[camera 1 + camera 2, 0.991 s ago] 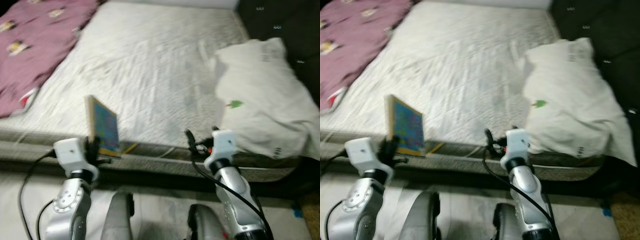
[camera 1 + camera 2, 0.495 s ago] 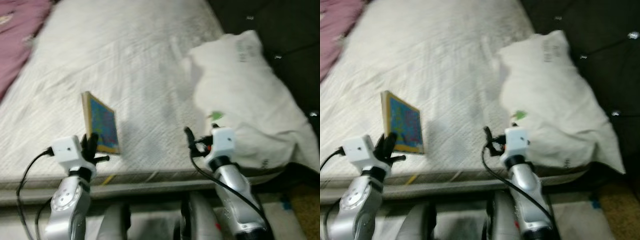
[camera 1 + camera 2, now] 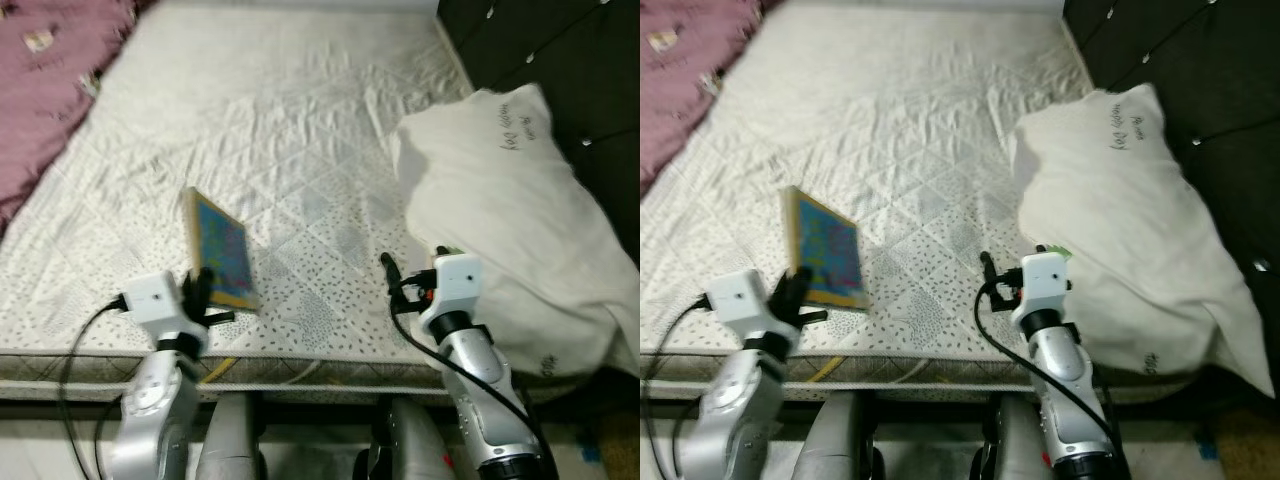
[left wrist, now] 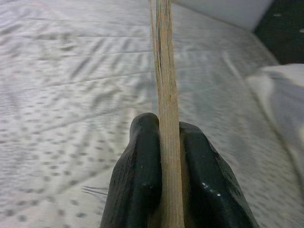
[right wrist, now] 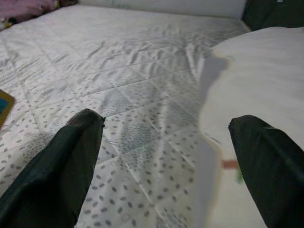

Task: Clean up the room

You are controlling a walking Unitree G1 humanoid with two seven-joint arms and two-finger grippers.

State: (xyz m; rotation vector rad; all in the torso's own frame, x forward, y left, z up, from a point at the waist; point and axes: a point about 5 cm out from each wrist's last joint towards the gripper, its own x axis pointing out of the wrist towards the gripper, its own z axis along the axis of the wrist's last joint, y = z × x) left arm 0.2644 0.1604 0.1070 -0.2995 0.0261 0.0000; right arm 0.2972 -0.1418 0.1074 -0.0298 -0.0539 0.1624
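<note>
My left gripper [image 3: 203, 291] is shut on the lower edge of a thin book with a blue and yellow cover [image 3: 222, 252], held upright above the near edge of the bed. The left wrist view has the book's edge [image 4: 166, 114] clamped between both black fingers [image 4: 142, 175]. My right gripper [image 3: 392, 275] stands open over the mattress [image 3: 300, 150], next to a big white pillow [image 3: 510, 220]. In the right wrist view its fingers [image 5: 71, 161] are wide apart with nothing between them, and the pillow [image 5: 256, 80] lies just beyond.
A pink blanket [image 3: 50, 90] covers the bed's far left side. A dark tufted headboard [image 3: 560, 60] rises on the right behind the pillow. The mattress's front edge [image 3: 300, 370] runs just before my arms.
The camera has come closer and turned, so the bed now reaches further under my arms. The left gripper still holds the book upright. The right gripper stays open.
</note>
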